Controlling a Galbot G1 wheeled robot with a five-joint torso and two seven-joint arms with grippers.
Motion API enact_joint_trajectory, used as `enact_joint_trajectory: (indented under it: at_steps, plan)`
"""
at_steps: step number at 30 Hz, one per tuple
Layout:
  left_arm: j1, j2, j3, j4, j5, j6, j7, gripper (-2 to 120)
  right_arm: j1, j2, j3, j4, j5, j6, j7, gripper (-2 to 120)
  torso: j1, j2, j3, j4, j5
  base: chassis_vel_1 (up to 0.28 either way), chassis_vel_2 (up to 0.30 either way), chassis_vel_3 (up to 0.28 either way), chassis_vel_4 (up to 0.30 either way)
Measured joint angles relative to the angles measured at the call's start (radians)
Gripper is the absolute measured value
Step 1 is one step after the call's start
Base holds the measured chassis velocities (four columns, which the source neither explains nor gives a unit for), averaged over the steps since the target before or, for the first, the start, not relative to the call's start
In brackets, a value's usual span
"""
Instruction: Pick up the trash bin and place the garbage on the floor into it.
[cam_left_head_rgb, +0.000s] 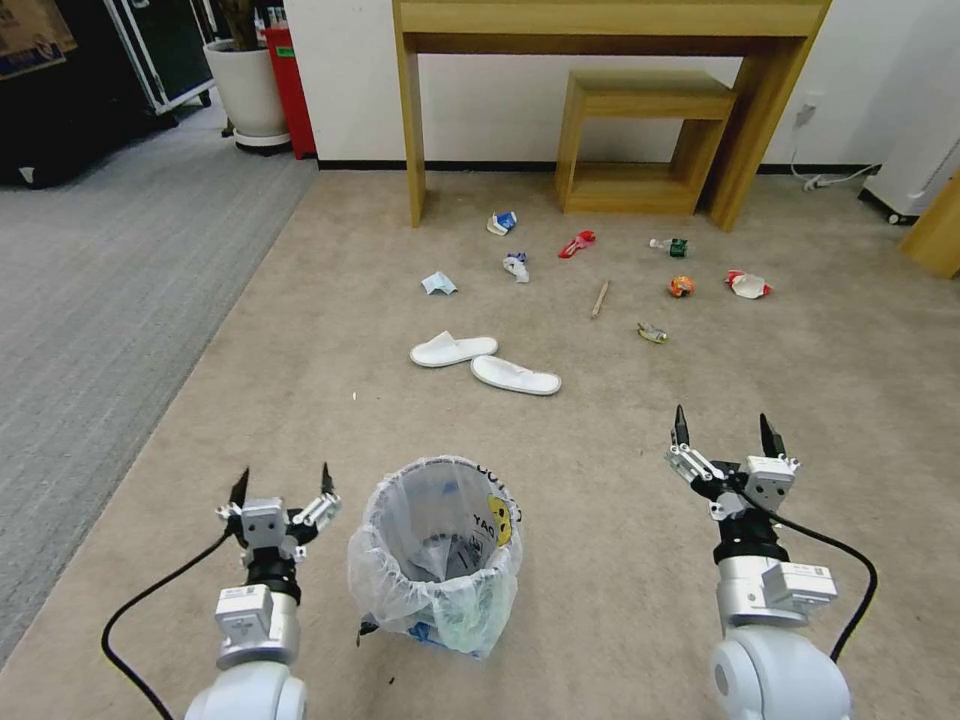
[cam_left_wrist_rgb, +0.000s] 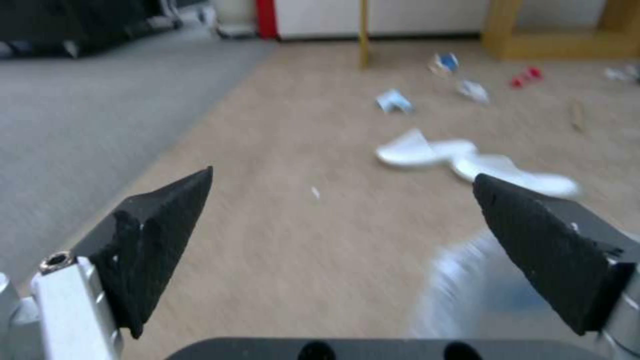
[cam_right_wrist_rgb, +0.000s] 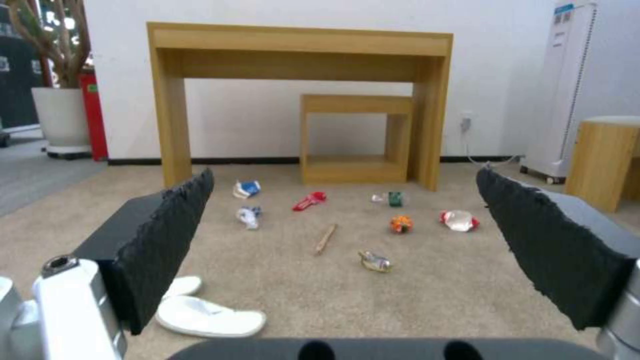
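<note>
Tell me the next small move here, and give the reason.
Probably swing the left gripper right, onto the trash bin rim. It is open, beside the bin and nearer than the open right gripper. The bin stands unheld on the floor; the garbage lies beyond.

Trash bin (cam_left_head_rgb: 436, 556) before slippers (cam_left_head_rgb: 484, 362), garbage (cam_left_head_rgb: 597, 298) behind
</note>
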Motion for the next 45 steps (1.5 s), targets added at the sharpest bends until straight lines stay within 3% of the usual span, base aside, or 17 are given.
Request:
enact_joint_trajectory:
  at_steps: [7, 10, 14, 21, 29, 45]
  plan:
    - [0.064, 0.148, 0.078, -0.081, -0.127, 0.140, -0.088, 100, -0.003, -0.019, 0.009, 0.002, 0.014, -0.012, 0.004, 100, 0.000, 0.000, 0.000, -0.0001, -0.0001, 0.000, 0.000, 0.000, 0.000]
    - [0.078, 0.193, 0.089, -0.092, -0.170, 0.167, -0.111, 100, -0.002, -0.018, 0.008, -0.004, 0.012, -0.012, 0.004, 100, 0.000, 0.000, 0.000, -0.0001, 0.0000, 0.000, 0.000, 0.000, 0.000]
    - [0.075, 0.291, 0.104, -0.088, -0.322, 0.207, -0.176, 100, 0.003, -0.014, 0.004, -0.020, 0.009, -0.011, 0.004, 100, 0.000, 0.000, 0.000, 0.0000, -0.0001, 0.000, 0.000, 0.000, 0.000]
    - [0.006, 0.403, 0.104, -0.054, -0.480, 0.245, -0.213, 100, 0.005, -0.008, 0.007, -0.037, 0.001, -0.011, 0.003, 100, 0.000, 0.000, 0.000, -0.0001, -0.0002, 0.000, 0.000, 0.000, 0.000]
    - [-0.047, 0.442, 0.130, 0.000, -0.543, 0.259, -0.233, 100, -0.003, -0.002, 0.017, -0.049, -0.006, -0.010, 0.004, 100, 0.000, 0.000, 0.000, -0.0001, -0.0002, 0.000, 0.000, 0.000, 0.000]
    - [-0.183, 0.500, 0.265, 0.097, -0.684, 0.301, -0.323, 98, -0.030, 0.023, 0.037, -0.045, -0.031, 0.001, 0.007, 100, 0.000, 0.000, 0.000, -0.0001, 0.0000, 0.000, 0.000, 0.000, 0.000]
